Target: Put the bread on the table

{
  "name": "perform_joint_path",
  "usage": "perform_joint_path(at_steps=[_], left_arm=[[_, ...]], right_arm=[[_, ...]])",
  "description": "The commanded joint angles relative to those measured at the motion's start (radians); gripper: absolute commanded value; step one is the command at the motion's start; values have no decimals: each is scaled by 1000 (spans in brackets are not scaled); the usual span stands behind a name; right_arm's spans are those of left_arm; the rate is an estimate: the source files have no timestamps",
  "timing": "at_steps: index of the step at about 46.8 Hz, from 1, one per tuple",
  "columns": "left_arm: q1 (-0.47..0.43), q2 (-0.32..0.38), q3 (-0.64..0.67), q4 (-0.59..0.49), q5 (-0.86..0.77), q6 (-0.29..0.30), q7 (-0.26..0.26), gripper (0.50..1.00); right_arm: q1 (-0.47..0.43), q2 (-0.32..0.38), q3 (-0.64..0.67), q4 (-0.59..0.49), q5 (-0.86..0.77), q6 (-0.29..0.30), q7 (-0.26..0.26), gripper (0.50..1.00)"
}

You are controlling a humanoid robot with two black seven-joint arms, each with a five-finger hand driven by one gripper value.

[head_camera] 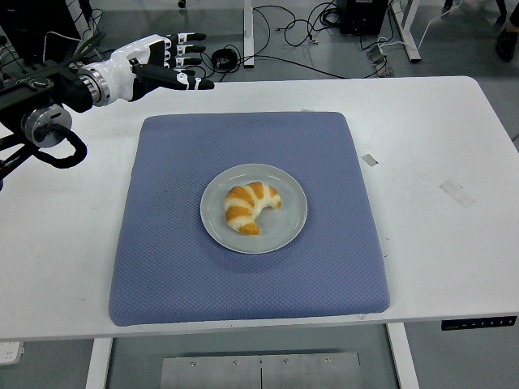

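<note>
resting on a grey plate (288, 231) at the middle of a blue mat (243, 146), the bread (250, 206), a croissant, lies untouched on the white table (430, 146). head view: left hand (154, 65) hovers over the table's far left edge, well apart from the bread, fingers (188, 49) extended and slightly spread, holding nothing. two tape scraps (456, 192) lie right of the mat.

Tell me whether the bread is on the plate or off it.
On the plate. The bread lies inside the rim of the grey plate, on the blue mat. The left hand is far off, fingers spread, holding nothing.
</note>
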Motion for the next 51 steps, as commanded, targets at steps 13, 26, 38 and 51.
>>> perform_joint_path(at_steps=[13, 26, 38, 51], left_arm=[[-18, 53, -1, -182, 144, -24, 5, 971], [-37, 68, 40, -251, 210, -31, 14, 971], [-47, 73, 153, -312, 259, -31, 17, 969], [-51, 60, 209, -320, 261, -29, 17, 969]], right_arm=[[0, 0, 0, 0, 0, -1, 0, 1000], [0, 0, 0, 0, 0, -1, 0, 1000], [0, 0, 0, 0, 0, 1, 0, 1000], [0, 0, 0, 0, 0, 1, 0, 1000]])
